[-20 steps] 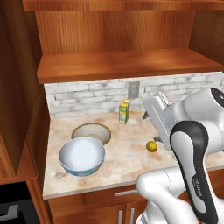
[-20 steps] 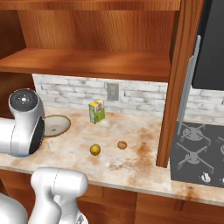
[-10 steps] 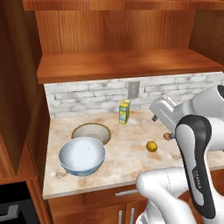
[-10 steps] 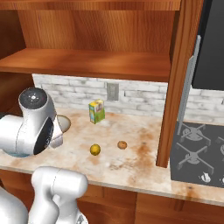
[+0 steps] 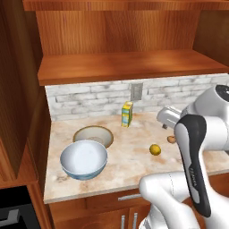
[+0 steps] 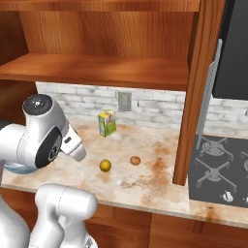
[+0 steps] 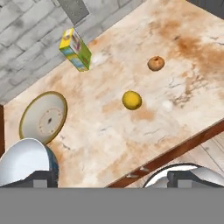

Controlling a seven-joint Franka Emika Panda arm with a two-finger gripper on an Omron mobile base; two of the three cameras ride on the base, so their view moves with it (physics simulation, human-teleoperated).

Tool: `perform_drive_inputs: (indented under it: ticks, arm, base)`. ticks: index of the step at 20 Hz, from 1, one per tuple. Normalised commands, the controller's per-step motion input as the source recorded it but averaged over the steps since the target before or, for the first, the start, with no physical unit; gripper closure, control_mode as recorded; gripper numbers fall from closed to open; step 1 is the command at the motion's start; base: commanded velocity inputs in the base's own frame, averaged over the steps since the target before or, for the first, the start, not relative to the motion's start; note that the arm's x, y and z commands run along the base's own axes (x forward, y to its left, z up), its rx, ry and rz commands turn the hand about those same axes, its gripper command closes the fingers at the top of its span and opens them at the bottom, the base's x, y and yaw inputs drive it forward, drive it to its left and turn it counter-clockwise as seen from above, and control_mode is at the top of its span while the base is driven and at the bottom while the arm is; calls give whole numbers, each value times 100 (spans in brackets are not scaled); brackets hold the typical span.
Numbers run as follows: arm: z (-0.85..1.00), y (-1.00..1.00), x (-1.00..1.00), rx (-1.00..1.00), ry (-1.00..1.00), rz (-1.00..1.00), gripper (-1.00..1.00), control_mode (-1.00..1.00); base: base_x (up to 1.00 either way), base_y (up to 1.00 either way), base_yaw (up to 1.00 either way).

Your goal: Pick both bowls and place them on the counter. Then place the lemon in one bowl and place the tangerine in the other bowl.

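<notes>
The white robot arm occupies the lower right of the left base view. Its two-finger gripper (image 7: 113, 178) has its jaws spread fully apart with nothing between them. The dark fingertips (image 7: 43, 179) stand wide at the bottom of the hand view. Nearest the front edge of the beige marbled stone counter (image 5: 129, 163), in the lower left of the left base view, stands the deep white bowl with a blue patterned outside (image 5: 84, 159). It is upright and empty. Just behind it, rims almost touching, lies the shallow wide tan-rimmed bowl with a greyish-white inside (image 5: 94, 135), also empty. Right of centre rests the small round bright-yellow lemon (image 5: 154, 150). The smaller, flattened dull-orange tangerine (image 5: 171, 139) sits near it, slightly farther back and partly masked by the arm. Further back stands an upright yellow-green carton (image 5: 127, 114), before the grey-white brick backsplash (image 5: 89, 100) with its wall outlet (image 5: 137, 91). A wooden shelf (image 5: 120, 65) hangs above. Over the last second the hand has shifted rightward and slightly downward, away from the bowls and toward the fruit. The bowls, both fruits and the carton have not moved. Judgement: the bowl-placing stage is complete, since both bowls rest on the counter. The lemon now lies near the centre of the hand view, so it is the probable first pick. The next move calls for a descent over the lemon with the jaws kept apart.
</notes>
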Motion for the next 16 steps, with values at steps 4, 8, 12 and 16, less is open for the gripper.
perform_drive_inputs:
  ticks: [4, 8, 12, 16]
  arm:
    - [-25, -31, 16, -20, 0, 21, -100, -100]
    - [-28, -26, 19, -17, 0, 15, -100, -100]
    - [-34, -3, 24, -13, 0, 6, -100, -100]
    - [-32, -11, 24, -4, 0, 5, -100, -100]
  base:
    - [0, 0, 0]
    - [0, 0, 0]
    - [0, 0, 0]
    - [0, 0, 0]
